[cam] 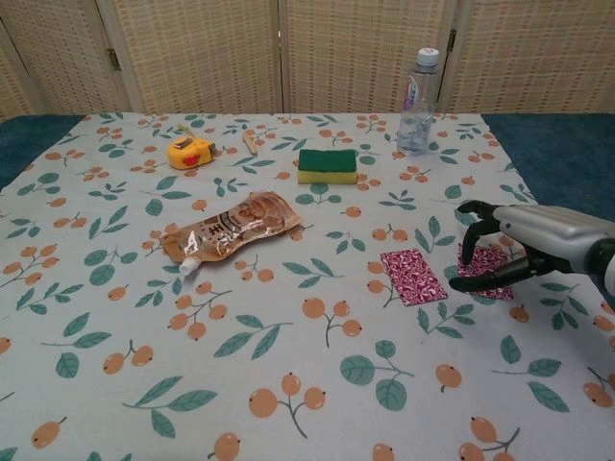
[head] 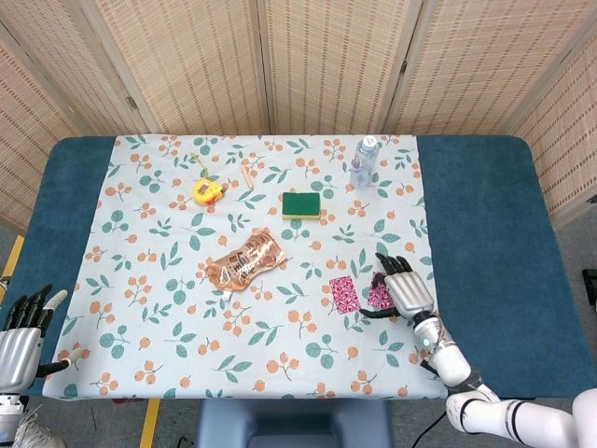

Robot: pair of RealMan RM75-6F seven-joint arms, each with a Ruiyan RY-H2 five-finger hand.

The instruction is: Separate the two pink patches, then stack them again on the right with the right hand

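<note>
Pink patches now lie apart on the flowered tablecloth [cam: 115, 403] near its right edge: one thin, flat rectangle with a fine speckled print [cam: 412, 277] sits free, and just beside it to the right the second patch [cam: 487, 271] lies under the right hand [cam: 509, 252], which seems to press it flat with curled fingertips [cam: 468, 257] so it slides clear of its twin, though I cannot tell if it is truly gripped. Splitting looks done and restacking not yet begun. Off the tabletop's near left corner, the left hand [head: 20, 341] hangs idle, fingers apart, holding nothing.
</note>
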